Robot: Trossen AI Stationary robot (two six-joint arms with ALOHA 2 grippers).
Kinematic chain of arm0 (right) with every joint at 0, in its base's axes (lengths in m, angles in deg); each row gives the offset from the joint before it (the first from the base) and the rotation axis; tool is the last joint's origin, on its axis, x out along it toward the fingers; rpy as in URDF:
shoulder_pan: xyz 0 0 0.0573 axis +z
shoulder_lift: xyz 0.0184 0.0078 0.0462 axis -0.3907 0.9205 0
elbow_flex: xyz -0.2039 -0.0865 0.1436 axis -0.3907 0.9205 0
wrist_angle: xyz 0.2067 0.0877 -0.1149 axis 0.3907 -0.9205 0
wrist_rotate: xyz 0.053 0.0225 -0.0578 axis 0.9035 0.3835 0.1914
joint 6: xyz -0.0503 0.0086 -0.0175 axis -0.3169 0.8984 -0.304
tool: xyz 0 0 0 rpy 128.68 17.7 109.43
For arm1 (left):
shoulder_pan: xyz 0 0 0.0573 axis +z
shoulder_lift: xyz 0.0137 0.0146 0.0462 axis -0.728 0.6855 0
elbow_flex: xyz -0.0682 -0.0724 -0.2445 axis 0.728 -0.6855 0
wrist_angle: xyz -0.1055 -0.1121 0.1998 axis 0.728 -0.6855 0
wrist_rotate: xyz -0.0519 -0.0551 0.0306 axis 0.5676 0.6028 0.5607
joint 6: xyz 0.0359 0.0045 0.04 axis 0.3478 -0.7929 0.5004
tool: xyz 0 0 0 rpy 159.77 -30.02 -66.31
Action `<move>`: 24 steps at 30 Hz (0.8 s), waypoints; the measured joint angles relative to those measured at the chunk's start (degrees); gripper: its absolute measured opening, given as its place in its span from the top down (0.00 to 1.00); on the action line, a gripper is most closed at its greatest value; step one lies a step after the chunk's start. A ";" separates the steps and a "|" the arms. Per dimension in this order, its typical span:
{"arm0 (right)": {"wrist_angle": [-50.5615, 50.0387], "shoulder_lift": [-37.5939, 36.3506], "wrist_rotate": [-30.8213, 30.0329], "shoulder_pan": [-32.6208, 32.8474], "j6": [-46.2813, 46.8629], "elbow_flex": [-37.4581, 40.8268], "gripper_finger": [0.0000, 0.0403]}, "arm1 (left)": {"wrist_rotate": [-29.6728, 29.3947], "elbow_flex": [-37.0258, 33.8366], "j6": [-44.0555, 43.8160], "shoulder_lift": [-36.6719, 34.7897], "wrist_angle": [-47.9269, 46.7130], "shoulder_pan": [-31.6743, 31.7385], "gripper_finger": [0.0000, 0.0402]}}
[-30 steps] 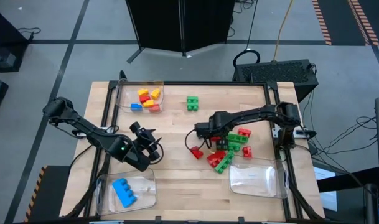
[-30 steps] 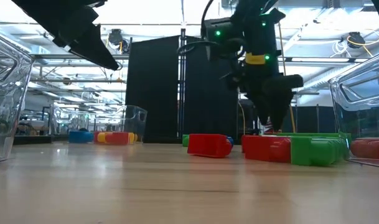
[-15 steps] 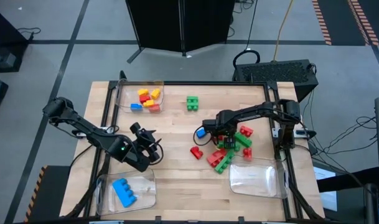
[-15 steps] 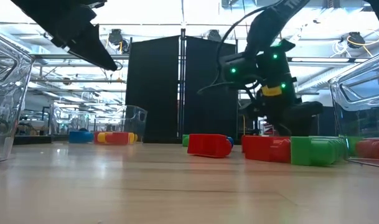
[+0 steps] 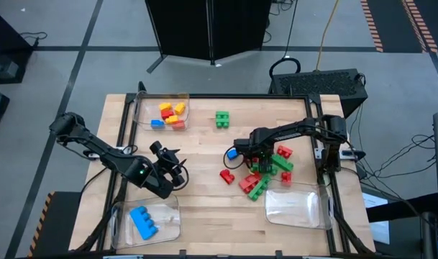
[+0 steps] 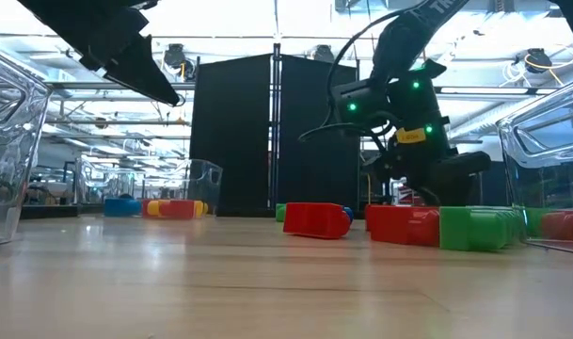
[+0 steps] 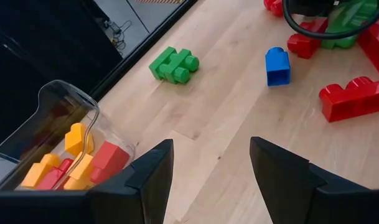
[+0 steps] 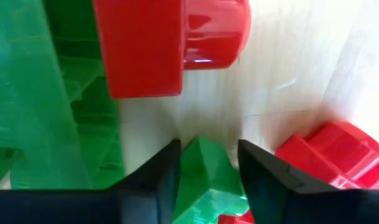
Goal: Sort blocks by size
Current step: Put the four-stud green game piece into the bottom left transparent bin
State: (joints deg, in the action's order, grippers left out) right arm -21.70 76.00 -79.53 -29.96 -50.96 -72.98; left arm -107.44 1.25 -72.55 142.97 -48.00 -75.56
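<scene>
High view shows you the right tool point(image 5: 257, 162) down in the pile of red and green blocks point(image 5: 265, 176), which serves as the landmark here, near the right edge of the table point(image 5: 204, 216). In the right wrist view its fingers straddle a green block point(image 8: 205, 168), both touching or nearly touching its sides, so it looks to be closing on that piece; a firm hold is not yet certain. A blue block point(image 5: 232, 152) and a red block point(image 5: 226, 176) lie just left of the pile, a green block point(image 5: 222, 119) sits well beyond it toward the far edge, and 3 clear trays stand around it: 1 empty just beside the pile point(image 5: 298, 208), 1 far across with small yellow and red pieces point(image 5: 143, 108), 1 at the near left with a long blue piece point(image 5: 168, 216). The left tool point(image 5: 172, 167) hangs open and empty, well left of the pile. These bricks look light, rigid and glossy, so expect slipping; grip across the flat side walls, not the studs, and lift slowly because neighbours crowd the piece.
</scene>
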 joint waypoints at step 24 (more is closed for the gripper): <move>1.02 -23.41 -2.97 -0.21 8.95 -4.99 0.70 | -0.04 0.00 0.04 0.01 0.05 0.00 0.47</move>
State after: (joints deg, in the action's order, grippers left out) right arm -20.68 52.59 -82.50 -30.17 -42.01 -77.97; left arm -107.48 1.25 -72.50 142.98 -47.95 -75.56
